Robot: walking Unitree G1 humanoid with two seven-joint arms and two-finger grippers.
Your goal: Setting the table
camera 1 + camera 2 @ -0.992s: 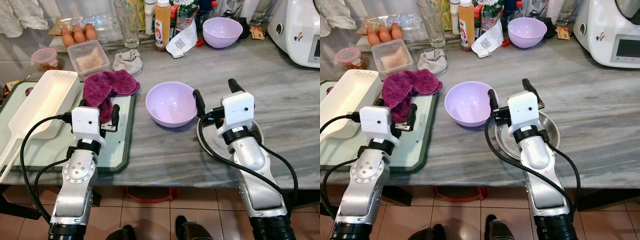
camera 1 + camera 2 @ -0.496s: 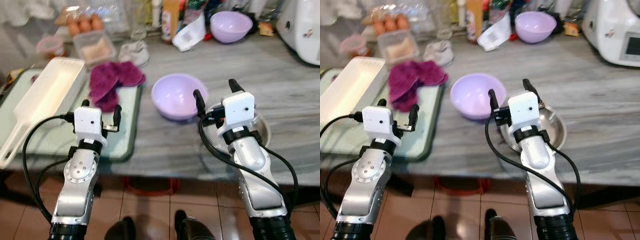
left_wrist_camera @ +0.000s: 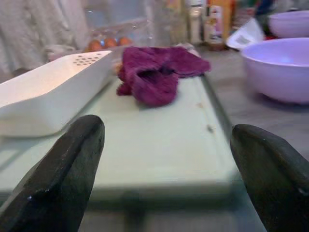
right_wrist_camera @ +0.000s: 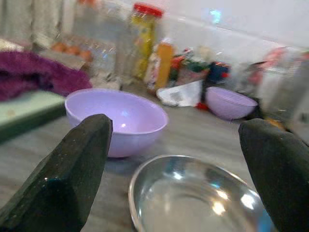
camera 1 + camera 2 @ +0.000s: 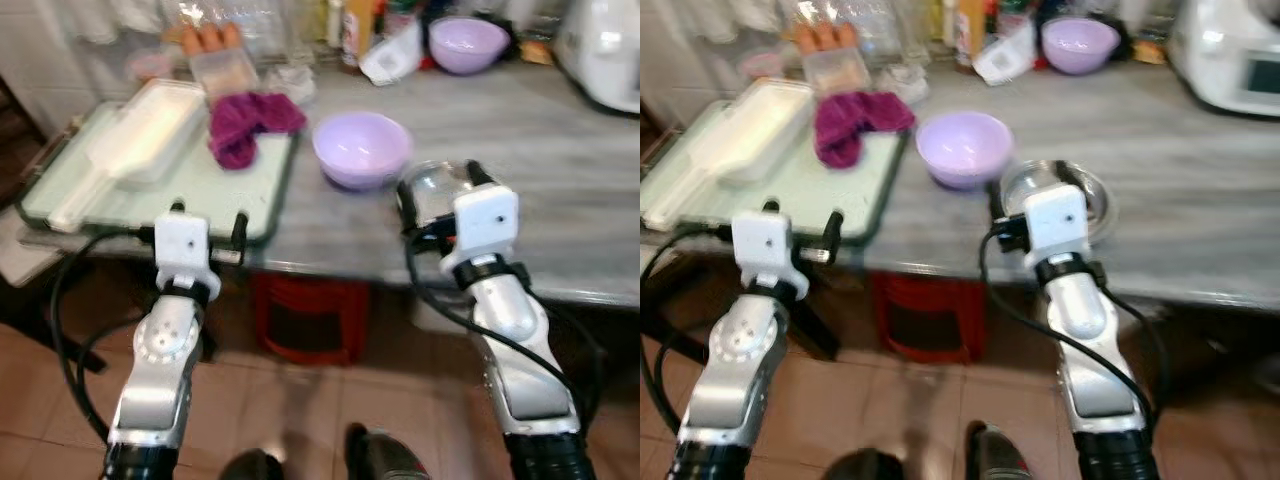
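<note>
The whole view has pulled back since a second ago — more tiled floor point(image 5: 300, 400) shows below the counter point(image 5: 560, 170), whose front edge now runs across the middle of the picture, and the frames are blurred. Both grippers sit near that edge, still over the worktop. The pale green tray point(image 5: 150, 190) lies at the counter's left end, with a white dish point(image 5: 140, 140) and purple cloth point(image 5: 250, 120) on it. The near purple bowl point(image 5: 362, 148) stands beside the tray; the steel bowl point(image 4: 193, 198) just behind the right gripper point(image 5: 435, 190). Left gripper point(image 5: 207, 215) — fingers spread, empty; right likewise spread.
</note>
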